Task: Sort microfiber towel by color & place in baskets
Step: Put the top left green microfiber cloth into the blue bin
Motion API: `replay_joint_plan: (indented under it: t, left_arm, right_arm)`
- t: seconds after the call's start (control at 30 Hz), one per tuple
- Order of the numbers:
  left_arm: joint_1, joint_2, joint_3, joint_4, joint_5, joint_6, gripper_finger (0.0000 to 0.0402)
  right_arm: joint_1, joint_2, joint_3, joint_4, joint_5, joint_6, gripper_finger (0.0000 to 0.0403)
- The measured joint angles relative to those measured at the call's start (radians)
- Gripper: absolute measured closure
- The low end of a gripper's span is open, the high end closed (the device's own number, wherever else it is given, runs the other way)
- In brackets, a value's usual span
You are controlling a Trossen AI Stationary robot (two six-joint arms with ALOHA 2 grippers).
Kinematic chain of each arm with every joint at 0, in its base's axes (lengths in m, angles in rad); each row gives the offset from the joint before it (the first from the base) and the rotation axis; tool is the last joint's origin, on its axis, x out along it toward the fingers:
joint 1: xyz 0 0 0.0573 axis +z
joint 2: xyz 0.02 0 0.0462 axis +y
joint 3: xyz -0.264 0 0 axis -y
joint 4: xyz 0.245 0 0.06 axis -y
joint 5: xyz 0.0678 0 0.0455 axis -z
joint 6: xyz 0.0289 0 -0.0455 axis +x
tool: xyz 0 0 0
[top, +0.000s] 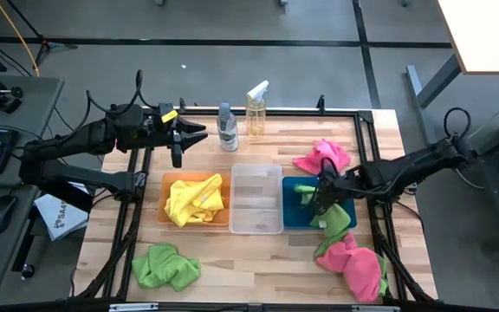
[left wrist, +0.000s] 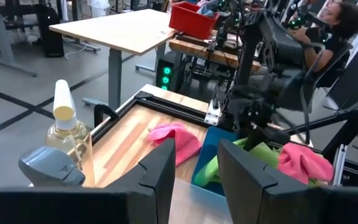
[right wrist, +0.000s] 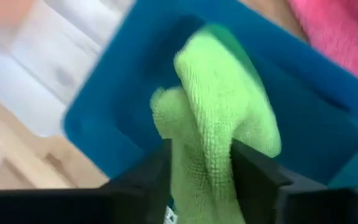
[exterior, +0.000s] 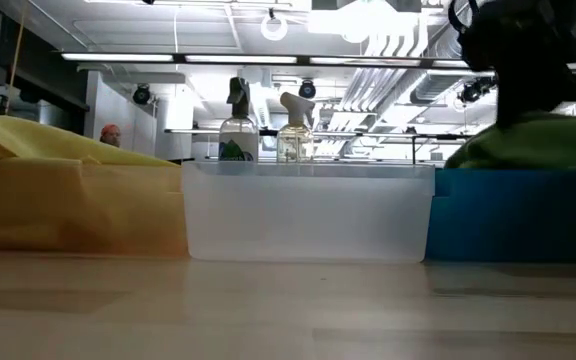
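My right gripper (top: pixel 323 196) hangs over the teal bin (top: pixel 294 213) and is part open and opening over a lime green towel (right wrist: pixel 216 106). That towel rises above the bin's rim in the low view (exterior: pixel 538 145). The orange bin (top: pixel 170 217) holds a yellow towel (top: pixel 194 199), and the clear bin (top: pixel 256 199) stands between the two. A second green towel (top: pixel 165 266) lies at the near left. Pink towels lie at the far right (top: pixel 323 156) and near right (top: pixel 353 264). My left gripper (top: pixel 187 139) is open in the air near the spray bottles. My right gripper has its two fingers apart around a bunched fold of the green towel (right wrist: pixel 201 155), coming from above and pointing down. The towel hangs below the fingers into the teal bin (right wrist: pixel 104 106). Its near end (top: pixel 336 221) drapes past the bin's near rim.
Two clear spray bottles (top: pixel 228 128) (top: pixel 256 108) stand at the far edge, close to my left gripper. A dark frame (top: pixel 366 130) borders the table. A person (left wrist: pixel 334 25) sits beyond the table. Bare wood (top: pixel 258 264) shows near the front, between the loose towels.
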Motion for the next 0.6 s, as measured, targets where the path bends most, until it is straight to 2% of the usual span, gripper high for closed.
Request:
replay_joint_plan:
  t: [0.13, 0.2, 0.27, 0.33, 0.4, 0.47, 0.53, 0.6]
  left_arm:
    - [0.0, 0.0, 0.0, 0.0, 0.0, -0.005, 0.0293]
    - [0.0, 0.0, 0.0, 0.0, 0.0, -0.005, 0.0293]
    - [0.0, 0.0, 0.0, -0.001, 0.0, -0.006, 0.0293]
    - [0.0, 0.0, 0.0, -0.006, 0.0, -0.006, 0.0293]
    - [0.0, 0.0, 0.0, -0.014, 0.0, -0.007, 0.0293]
    - [0.0, 0.0, 0.0, -0.029, 0.0, -0.009, 0.0293]
    - [0.0, 0.0, 0.0, -0.045, -0.001, -0.016, 0.0293]
    - [0.0, 0.0, 0.0, -0.056, -0.001, -0.029, 0.0293]
  right_arm:
    - [-0.045, 0.0, 0.097, -0.062, 0.01, -0.094, 0.0193]
    - [-0.075, 0.0, 0.147, -0.065, 0.062, -0.141, 0.0169]
    - [-0.11, 0.0, 0.188, -0.066, 0.115, -0.177, 0.0155]
    - [-0.148, -0.001, 0.216, -0.073, 0.121, -0.205, 0.015]
    - [-0.171, -0.002, 0.231, -0.099, 0.052, -0.227, 0.015]
    - [-0.168, -0.002, 0.232, -0.115, -0.074, -0.267, 0.0157]
    - [-0.134, -0.001, 0.232, -0.118, -0.189, -0.288, 0.0182]
    - [-0.084, 0.005, 0.232, -0.125, -0.252, -0.275, 0.0228]
